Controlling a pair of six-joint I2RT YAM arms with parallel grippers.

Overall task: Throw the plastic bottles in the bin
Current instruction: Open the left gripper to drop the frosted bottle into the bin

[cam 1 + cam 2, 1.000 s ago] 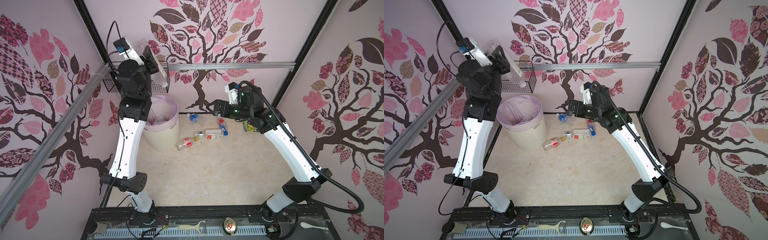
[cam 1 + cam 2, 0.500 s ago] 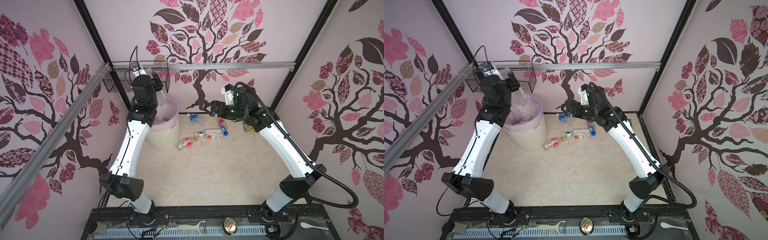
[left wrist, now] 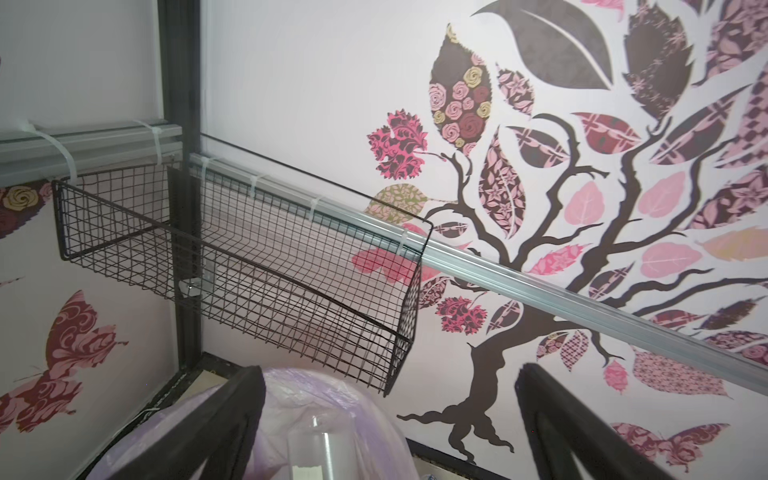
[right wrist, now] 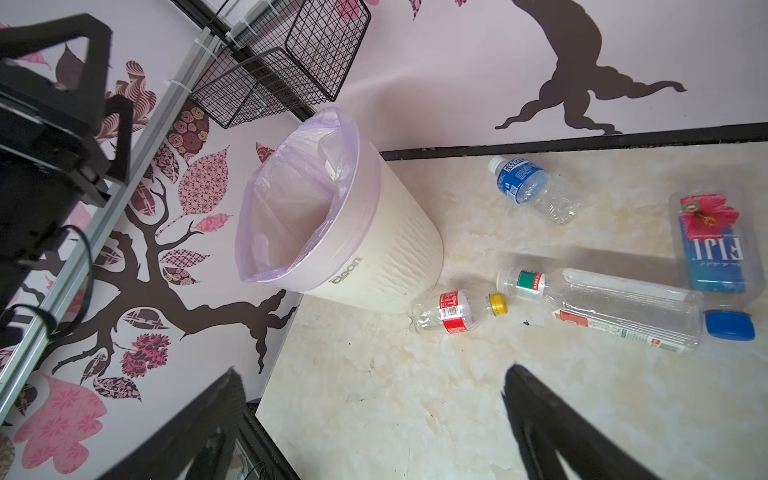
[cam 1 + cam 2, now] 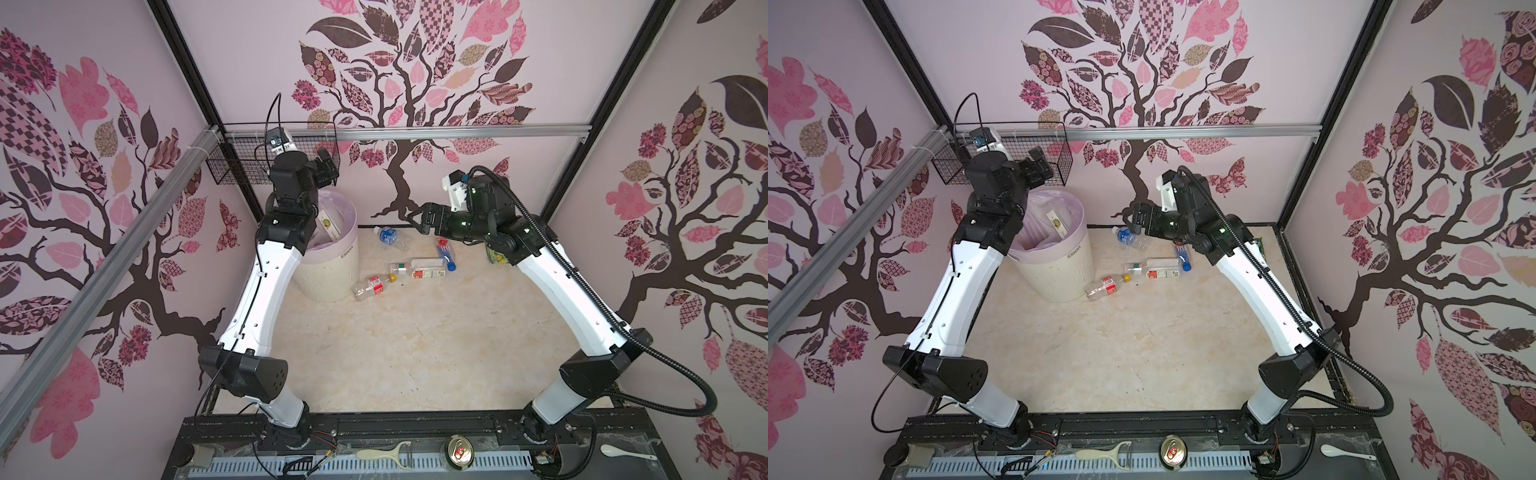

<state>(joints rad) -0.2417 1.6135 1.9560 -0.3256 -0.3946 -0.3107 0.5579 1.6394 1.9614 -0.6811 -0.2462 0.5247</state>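
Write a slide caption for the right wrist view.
Open right hand faces four bottles lying near the lined bin.

Four clear plastic bottles are lying flat below the right gripper; the cream bin is standing upright under the left gripper.

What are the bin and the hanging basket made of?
The bin looks like matte cream plastic, going by its moulded ribs. Its liner seems thin translucent lilac film, crinkled. The wire basket is probably dark-coated metal: thin rods in a grid.
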